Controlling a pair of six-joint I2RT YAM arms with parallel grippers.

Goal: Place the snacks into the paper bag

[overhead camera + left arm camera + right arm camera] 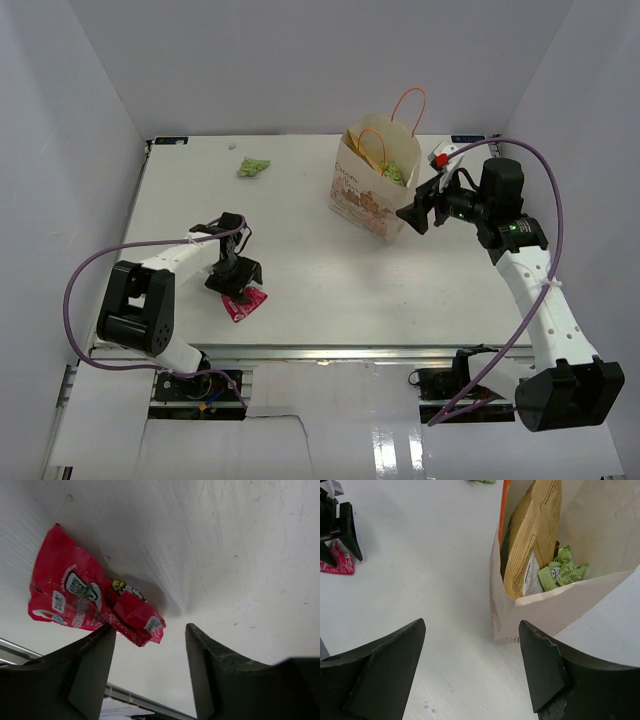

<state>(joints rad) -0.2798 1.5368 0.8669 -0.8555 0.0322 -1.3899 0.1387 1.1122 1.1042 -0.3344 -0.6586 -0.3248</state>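
The cream paper bag [370, 185] stands upright at the back middle, with orange handles; in the right wrist view [545, 615] it holds a yellow chip bag [532, 535] and a green packet [562, 570]. A magenta-pink packet [243, 303] lies on the table at the front left; in the left wrist view [85, 600] it is crumpled. My left gripper [236, 278] hovers just over it, open and empty, the packet beside its left finger [85, 670]. My right gripper [418, 214] is open and empty, right next to the bag's near corner. A second green packet [253, 167] lies at the back left.
White walls enclose the table on three sides. A small red-and-white piece is part of the right gripper's wrist mount. The table's front edge with a metal rail [125, 695] runs close below the pink packet.
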